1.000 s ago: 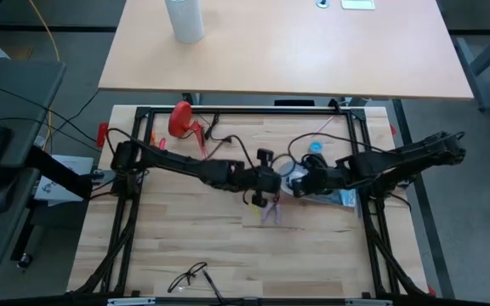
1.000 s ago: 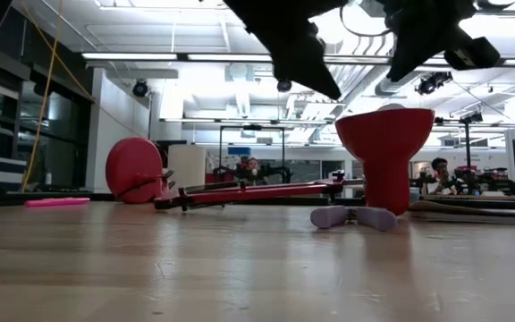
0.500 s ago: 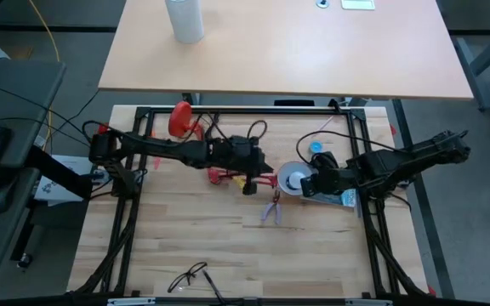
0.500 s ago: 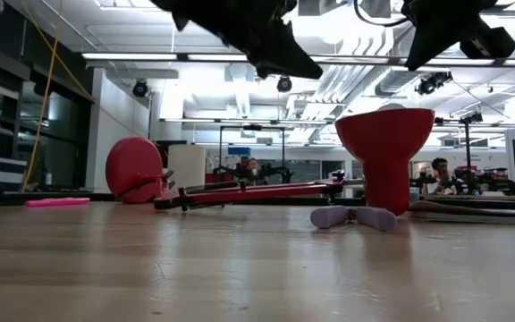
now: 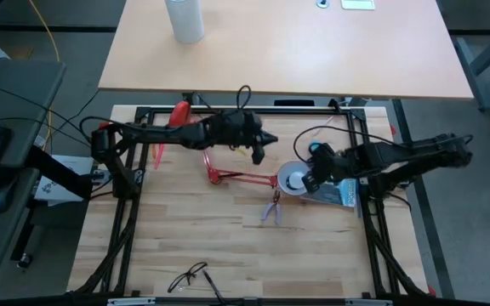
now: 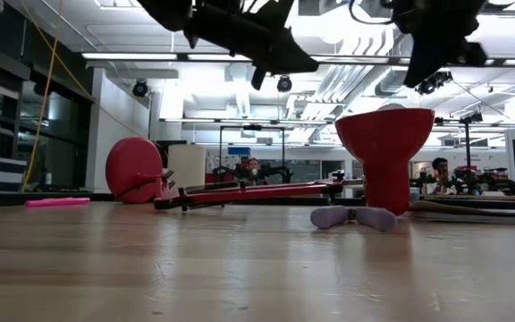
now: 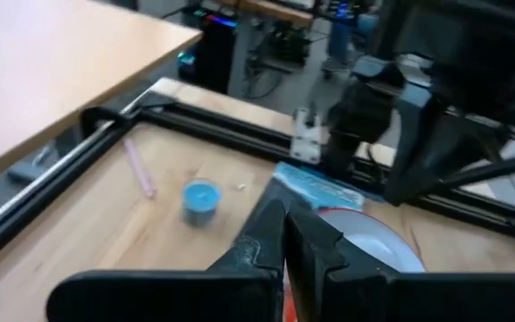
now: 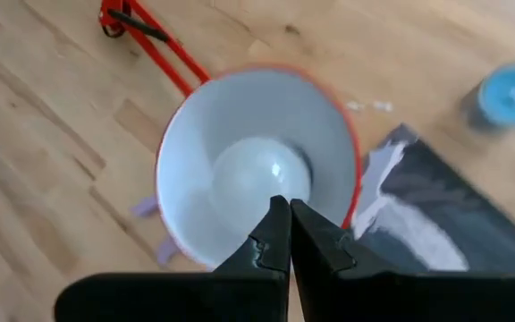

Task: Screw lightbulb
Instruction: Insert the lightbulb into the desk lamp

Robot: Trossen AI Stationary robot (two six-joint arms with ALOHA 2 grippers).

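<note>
The light wooden tabletop [image 5: 194, 246] fills the lower centre of the high view. On it, right of centre, the red cone-shaped lamp shade with white lining [image 5: 293, 180] opens upward. Inside it sits the small white frosted lightbulb [image 8: 259, 178]. My right tool [image 5: 312, 182] hovers just beside the shade, fingers pressed together, empty. My left tool [image 5: 259, 153] hangs upper centre, also pressed together.

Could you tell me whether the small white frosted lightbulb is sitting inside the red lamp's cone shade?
Yes, the lightbulb sits inside the shade.
</note>
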